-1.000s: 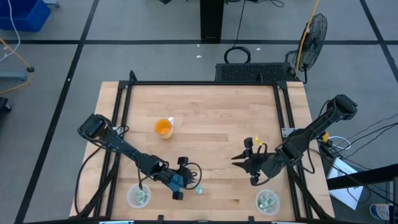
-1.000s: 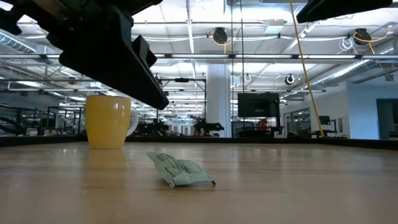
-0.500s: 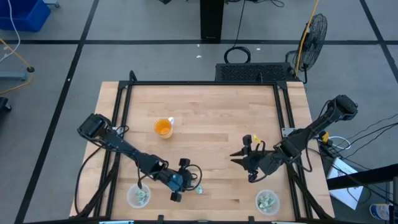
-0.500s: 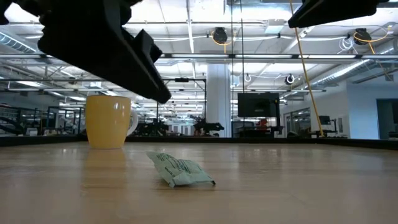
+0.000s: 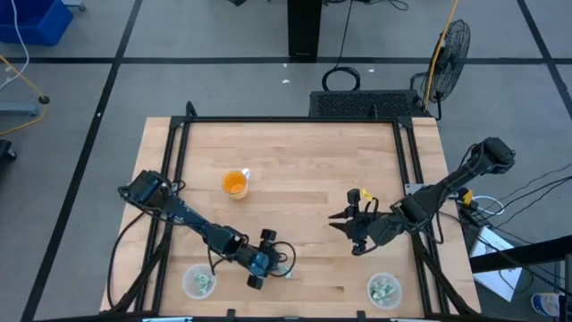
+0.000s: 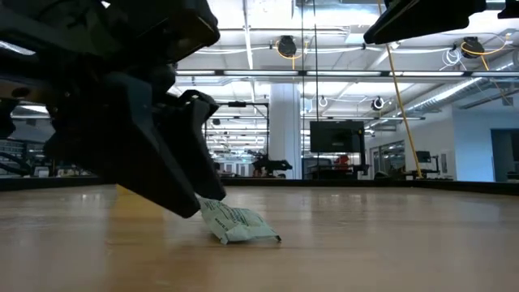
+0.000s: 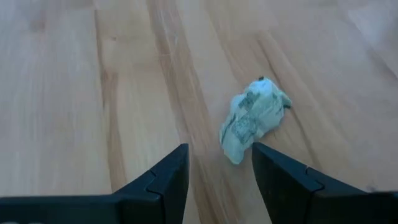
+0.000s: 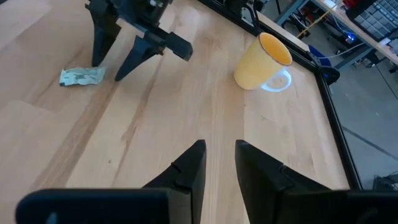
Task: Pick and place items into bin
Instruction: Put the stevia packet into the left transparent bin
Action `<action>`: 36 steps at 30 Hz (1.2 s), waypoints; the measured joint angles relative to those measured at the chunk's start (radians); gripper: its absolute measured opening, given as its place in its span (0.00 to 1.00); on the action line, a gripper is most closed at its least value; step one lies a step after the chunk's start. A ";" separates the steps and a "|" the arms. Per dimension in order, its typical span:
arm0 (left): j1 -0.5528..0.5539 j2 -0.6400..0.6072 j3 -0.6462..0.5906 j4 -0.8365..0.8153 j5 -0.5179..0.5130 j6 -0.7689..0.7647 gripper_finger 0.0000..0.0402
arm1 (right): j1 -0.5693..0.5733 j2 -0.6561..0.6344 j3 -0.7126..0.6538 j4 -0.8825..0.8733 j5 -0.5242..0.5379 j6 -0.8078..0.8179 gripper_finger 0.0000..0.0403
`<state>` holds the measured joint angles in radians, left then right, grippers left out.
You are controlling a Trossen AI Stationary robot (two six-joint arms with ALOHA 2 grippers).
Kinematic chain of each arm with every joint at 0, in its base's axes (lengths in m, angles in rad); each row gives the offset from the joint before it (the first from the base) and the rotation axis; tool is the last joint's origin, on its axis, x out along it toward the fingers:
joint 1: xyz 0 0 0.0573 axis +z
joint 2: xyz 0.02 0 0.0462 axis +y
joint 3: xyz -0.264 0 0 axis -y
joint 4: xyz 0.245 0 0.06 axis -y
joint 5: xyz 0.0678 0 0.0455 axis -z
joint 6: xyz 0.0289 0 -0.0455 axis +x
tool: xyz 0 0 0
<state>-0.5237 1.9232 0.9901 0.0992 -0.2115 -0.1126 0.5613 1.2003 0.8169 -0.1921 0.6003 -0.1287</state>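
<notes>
The left gripper (image 5: 265,270) has dropped lower toward the table (image 5: 304,170) since a second ago, now blocking the cup (image 5: 234,183) in the low view. Its fingers (image 7: 163,180) are spread, holding nothing (one tip almost at the wrapper's edge), beside a packet (image 7: 254,116) near the front edge. The right gripper (image 5: 346,228) hovers apart, fingers spread, empty. Bare wood surrounds the packet.

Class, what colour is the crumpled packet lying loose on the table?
Pale green with white, seen best in the left wrist view: packet.
</notes>
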 joint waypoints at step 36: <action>0.051 -0.080 0.001 -0.021 0.163 0.090 0.02 | 0.000 0.000 0.000 -0.001 -0.001 0.000 0.20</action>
<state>-0.4729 1.8435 0.9908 0.0785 -0.0489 -0.0225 0.5613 1.2003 0.8173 -0.1932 0.5991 -0.1284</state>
